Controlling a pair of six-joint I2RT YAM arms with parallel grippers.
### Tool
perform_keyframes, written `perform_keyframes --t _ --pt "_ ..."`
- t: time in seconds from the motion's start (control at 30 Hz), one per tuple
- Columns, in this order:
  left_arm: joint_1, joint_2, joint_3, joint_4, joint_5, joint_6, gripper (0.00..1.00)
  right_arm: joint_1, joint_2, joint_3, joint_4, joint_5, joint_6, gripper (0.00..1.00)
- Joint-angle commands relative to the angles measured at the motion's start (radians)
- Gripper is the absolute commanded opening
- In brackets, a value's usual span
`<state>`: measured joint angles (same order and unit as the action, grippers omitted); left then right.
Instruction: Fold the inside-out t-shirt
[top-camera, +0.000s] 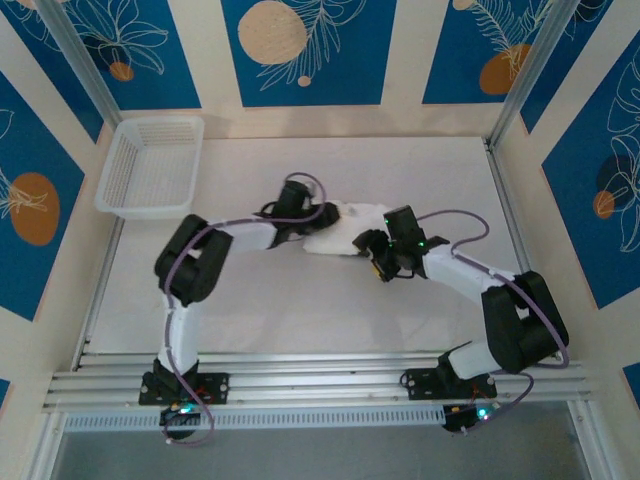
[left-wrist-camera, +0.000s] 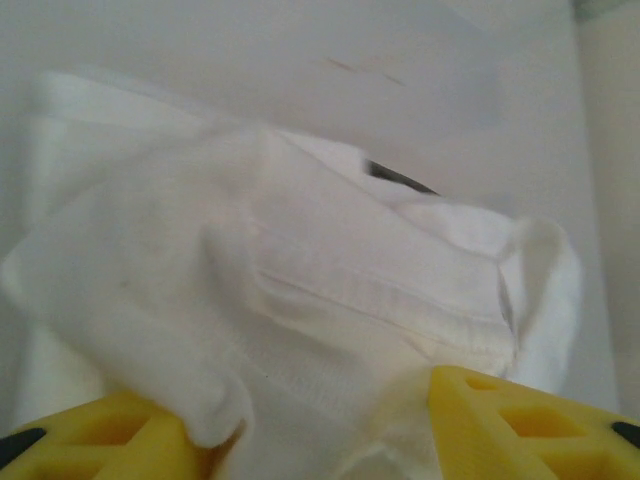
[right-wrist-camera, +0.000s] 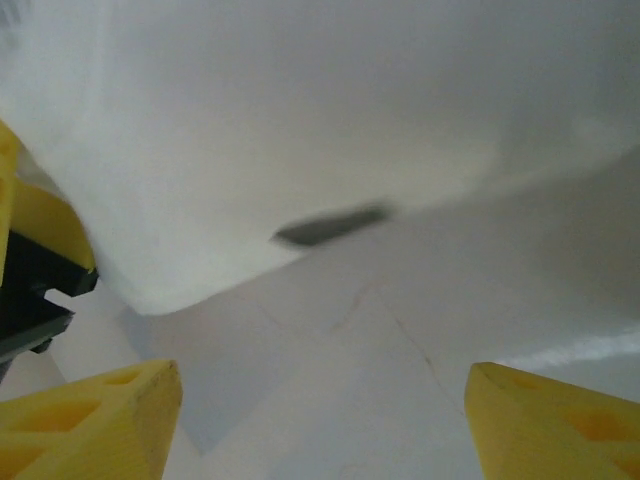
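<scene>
Straddling a bunched fold of the shirt (left-wrist-camera: 300, 280), the left tool (left-wrist-camera: 330, 440) has its yellow fingers (left-wrist-camera: 510, 420) apart with cloth between them; whether they press it I cannot tell. The right tool (right-wrist-camera: 320, 400) is spread wide over bare tabletop (right-wrist-camera: 400, 330), nothing between its fingers, just beside the shirt's edge and its dark tag (right-wrist-camera: 330, 225). From above, both tools meet at the shirt (top-camera: 345, 225), a small white bundle mid-tabletop. The tabletop (top-camera: 300, 310) is plain white and faintly scuffed. A white mesh basket (top-camera: 150, 165) sits at its far left corner. Metal rails (top-camera: 300, 375) run along the near edge. Cream walls with blue leaf-print panels (top-camera: 300, 50) surround it.
</scene>
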<state>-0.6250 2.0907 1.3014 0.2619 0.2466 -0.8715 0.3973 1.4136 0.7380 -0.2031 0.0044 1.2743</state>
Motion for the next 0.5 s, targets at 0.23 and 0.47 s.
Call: perform_keyframes --t 0.23,0.47 --pt "-0.131 -0.07 -0.029 0.109 -0.216 0.016 0.7 -0.132 -0.118 -0.13 0.053 -0.075 0.206 0.8" --pt "-0.101 -0.392 -0.171 -0.035 -0.35 0.259 0.8 -0.217 -0.074 -0.14 0.126 -0.056 0.206 0.65"
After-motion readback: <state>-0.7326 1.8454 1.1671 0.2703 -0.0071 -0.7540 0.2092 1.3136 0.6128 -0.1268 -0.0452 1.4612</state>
